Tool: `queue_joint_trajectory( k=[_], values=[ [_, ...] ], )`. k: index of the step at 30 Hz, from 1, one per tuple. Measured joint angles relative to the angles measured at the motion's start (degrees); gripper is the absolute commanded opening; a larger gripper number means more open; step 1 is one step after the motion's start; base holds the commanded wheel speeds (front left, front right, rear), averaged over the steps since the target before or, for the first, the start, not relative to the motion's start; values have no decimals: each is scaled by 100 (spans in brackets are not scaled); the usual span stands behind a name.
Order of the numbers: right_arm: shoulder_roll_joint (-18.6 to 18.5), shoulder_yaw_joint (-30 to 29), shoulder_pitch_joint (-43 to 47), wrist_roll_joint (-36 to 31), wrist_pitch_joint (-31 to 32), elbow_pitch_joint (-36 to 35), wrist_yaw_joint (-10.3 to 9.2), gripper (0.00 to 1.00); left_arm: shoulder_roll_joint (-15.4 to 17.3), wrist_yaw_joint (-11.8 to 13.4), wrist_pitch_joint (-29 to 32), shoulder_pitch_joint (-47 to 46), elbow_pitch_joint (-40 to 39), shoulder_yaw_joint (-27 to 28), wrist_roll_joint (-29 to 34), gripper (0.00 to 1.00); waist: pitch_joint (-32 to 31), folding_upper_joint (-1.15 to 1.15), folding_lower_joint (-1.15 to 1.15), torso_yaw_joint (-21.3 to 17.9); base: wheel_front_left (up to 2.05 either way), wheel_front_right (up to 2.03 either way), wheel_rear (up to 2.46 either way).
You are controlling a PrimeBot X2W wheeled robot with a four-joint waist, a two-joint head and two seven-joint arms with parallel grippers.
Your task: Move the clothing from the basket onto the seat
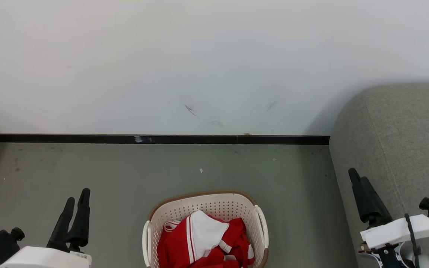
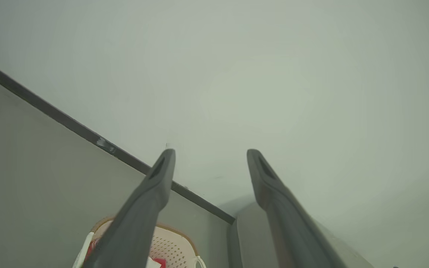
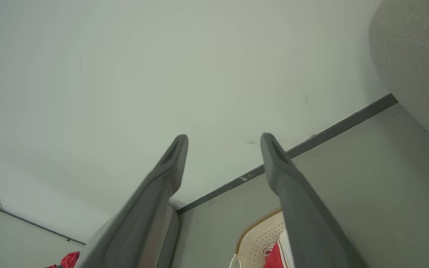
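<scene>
The left end effector (image 2: pixel 210 152) is hanging with its two long dark fingers (image 2: pixel 162 175) spread apart, gripping nothing. The right end effector (image 3: pixel 225 137) is holding its fingers wide apart too, with nothing in them. The cream-white plastic basket with a brown rim (image 1: pixel 207 206) is sitting on the grey floor (image 1: pixel 88 167) between the two end effectors. The soft red clothing with white stripes (image 1: pixel 175 249) is lying inside it, with a plain white piece (image 1: pixel 207 230) on top. The big light grey fabric seat (image 1: pixel 404 141) is sitting just beside the right end effector, far from the left one.
</scene>
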Motion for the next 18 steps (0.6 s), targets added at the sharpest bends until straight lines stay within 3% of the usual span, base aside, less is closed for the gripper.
queue_joint_trajectory(
  k=[18],
  values=[
    [90,-231,-42,-2965,-281,-37,5,100,399,163,-422,-1,112,-346,2015,100,14,0,-2,-1,0,0,0]
  ],
)
